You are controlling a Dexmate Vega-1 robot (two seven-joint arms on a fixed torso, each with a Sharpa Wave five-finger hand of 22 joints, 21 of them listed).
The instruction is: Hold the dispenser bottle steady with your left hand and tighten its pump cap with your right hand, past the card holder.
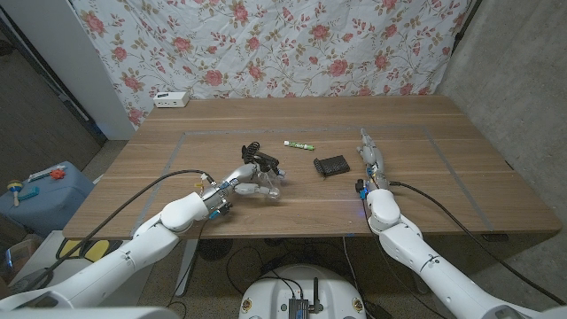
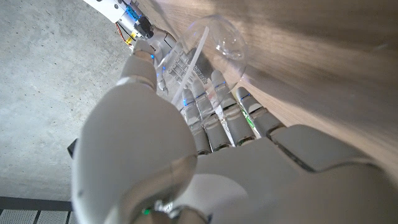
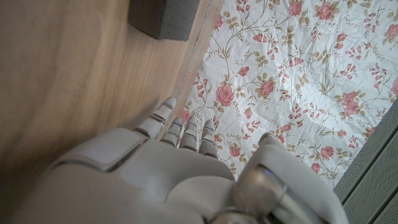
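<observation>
Dispenser bottle [image 1: 263,183], clear plastic with a black pump cap [image 1: 260,159], was roughly upright but tilted at the wooden table [image 1: 461,177], a little left of the middle and nearer the front edge than the back. The left hand [image 1: 241,182] had its fingers [image 2: 214,102] wrapped around the bottle's clear body. The right hand [image 1: 368,152] stood well apart to the right with fingers straight and held nothing; whether it touched the wood was hard to tell. Between the two hands, the black card holder [image 1: 330,165] lay flat, with a small green tube [image 1: 299,143] just behind it. A white box [image 1: 170,99] sat at the back left corner.
</observation>
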